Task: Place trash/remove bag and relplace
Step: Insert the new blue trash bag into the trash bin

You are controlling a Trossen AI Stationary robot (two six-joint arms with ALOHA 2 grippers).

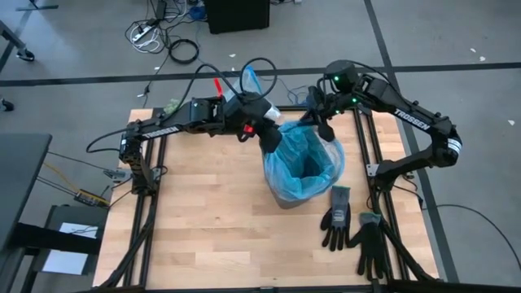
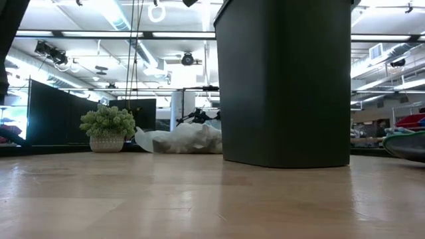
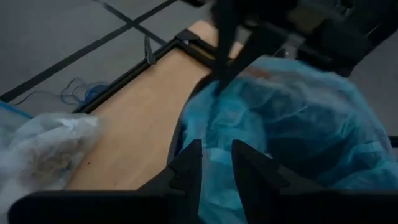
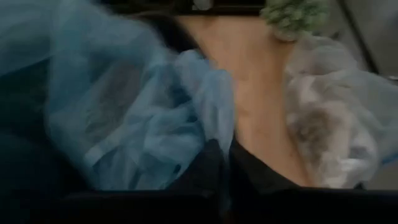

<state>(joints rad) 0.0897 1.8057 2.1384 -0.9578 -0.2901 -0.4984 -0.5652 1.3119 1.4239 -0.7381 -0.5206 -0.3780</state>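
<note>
The black bin [image 1: 286,198] [image 2: 285,79] stands mid-table, lined with a light-blue translucent bag [image 1: 303,159] whose rim is draped over its mouth. My left gripper [image 1: 269,145] [image 3: 216,163] is at the bin's far-left rim. My right gripper [image 1: 326,130] [image 4: 224,163] is at its far-right rim. Only the right is shut on blue plastic. A grey-white crinkly bag [image 2: 182,139] [image 3: 50,149] [image 4: 329,124] with trash inside lies on the table beyond the bin. My left gripper holds its two fingers apart at the light-blue bag's rim [image 3: 216,146], slanting down from the table's left over the bin's mouth. The plastic lies beyond the narrow gap; the bag stays draped on the bin. My right gripper pinches a bunched edge of the light-blue bag [image 4: 208,118] between its shut fingers, coming from the table's far right side. The plastic spreads loosely from the fingertips toward the bin. How many layers it has cannot be told.
Two black gloves [image 1: 336,216] [image 1: 370,244] lie on the table near its right near corner. A green fuzzy clump in a small pot [image 2: 106,129] [image 1: 171,106] [image 4: 289,15] sits at the far left edge. Bare wood [image 1: 203,212] lies left of and nearer than the bin.
</note>
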